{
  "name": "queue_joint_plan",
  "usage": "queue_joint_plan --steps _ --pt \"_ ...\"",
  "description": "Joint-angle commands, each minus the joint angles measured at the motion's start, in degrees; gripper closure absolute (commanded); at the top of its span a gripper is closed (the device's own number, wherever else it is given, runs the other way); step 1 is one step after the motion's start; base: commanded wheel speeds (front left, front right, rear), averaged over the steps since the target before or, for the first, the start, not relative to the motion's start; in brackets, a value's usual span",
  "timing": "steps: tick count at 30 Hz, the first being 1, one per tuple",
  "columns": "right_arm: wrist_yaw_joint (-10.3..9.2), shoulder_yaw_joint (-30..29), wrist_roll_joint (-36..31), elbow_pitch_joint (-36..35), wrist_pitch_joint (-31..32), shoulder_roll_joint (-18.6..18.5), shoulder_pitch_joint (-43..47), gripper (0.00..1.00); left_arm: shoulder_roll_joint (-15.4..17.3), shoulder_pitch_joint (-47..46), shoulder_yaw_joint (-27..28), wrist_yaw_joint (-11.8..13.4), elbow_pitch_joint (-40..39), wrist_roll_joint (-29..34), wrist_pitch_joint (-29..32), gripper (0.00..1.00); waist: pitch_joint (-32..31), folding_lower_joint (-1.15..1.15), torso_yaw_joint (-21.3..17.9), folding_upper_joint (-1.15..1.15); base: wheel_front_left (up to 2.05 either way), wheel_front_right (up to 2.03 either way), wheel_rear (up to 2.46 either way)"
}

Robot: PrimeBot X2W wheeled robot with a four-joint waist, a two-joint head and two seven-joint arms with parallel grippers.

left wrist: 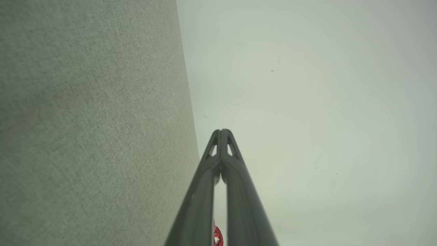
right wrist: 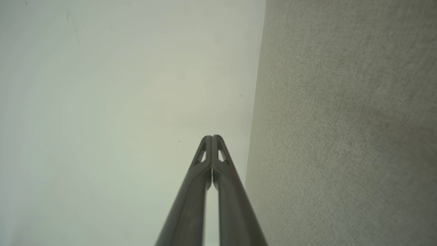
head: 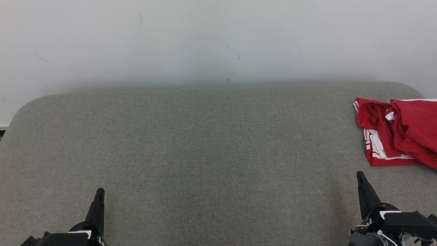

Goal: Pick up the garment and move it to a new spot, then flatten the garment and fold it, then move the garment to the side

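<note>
Red garment [head: 397,133] lies bunched just ahead-right of the right gripper [head: 360,176], well apart from the left gripper [head: 100,191]; both are pinched closed, empty. Its long axis is unclear, cropped.

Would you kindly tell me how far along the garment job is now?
Done: nothing evident; the red garment with white stripes lies rumpled at the right edge of the grey fabric surface. In hand: nothing; left gripper and right gripper are shut, empty, apart from it. Left: seemingly pick-up, flattening, folding, moving aside.
</note>
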Motion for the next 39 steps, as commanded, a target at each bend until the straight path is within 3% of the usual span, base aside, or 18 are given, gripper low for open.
queue_joint_plan --steps 1,39 --pt "-0.12 -0.1 0.2 0.1 0.1 0.1 -0.5 1.0 0.0 -0.6 0.2 -0.2 0.1 -0.3 0.0 1.0 0.0 0.0 0.0 0.0 0.0 0.0 0.0" --pt "-0.12 -0.4 -0.2 0.1 0.4 0.3 -0.5 1.0 0.0 -0.6 0.2 -0.2 0.1 -0.3 0.0 1.0 0.0 0.0 0.0 0.0 0.0 0.0 0.0"
